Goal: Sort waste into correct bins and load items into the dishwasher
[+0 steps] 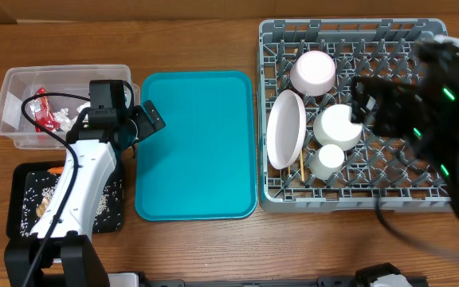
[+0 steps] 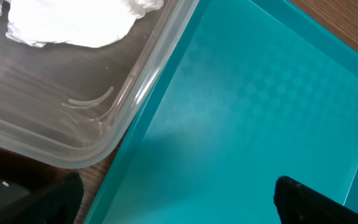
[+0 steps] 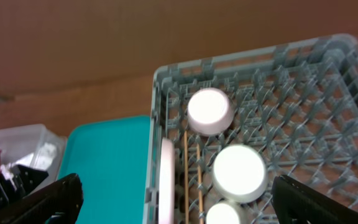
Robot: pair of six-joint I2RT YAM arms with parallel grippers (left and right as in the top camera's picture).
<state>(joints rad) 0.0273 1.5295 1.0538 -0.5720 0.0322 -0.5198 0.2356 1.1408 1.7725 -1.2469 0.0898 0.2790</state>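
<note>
Right gripper [image 3: 176,186] wide; chopsticks [image 3: 186,168] near-to-far.

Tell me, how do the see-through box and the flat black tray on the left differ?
The clear tub is see-through with tall walls; the black tray is opaque and shallow. The tub holds a red wrapper and a white napkin; the black tray holds rice-like scraps and an orange piece. The tub sits farther back, the black tray nearer the front edge. Both are rectangular and lie left of the teal tray.
</note>
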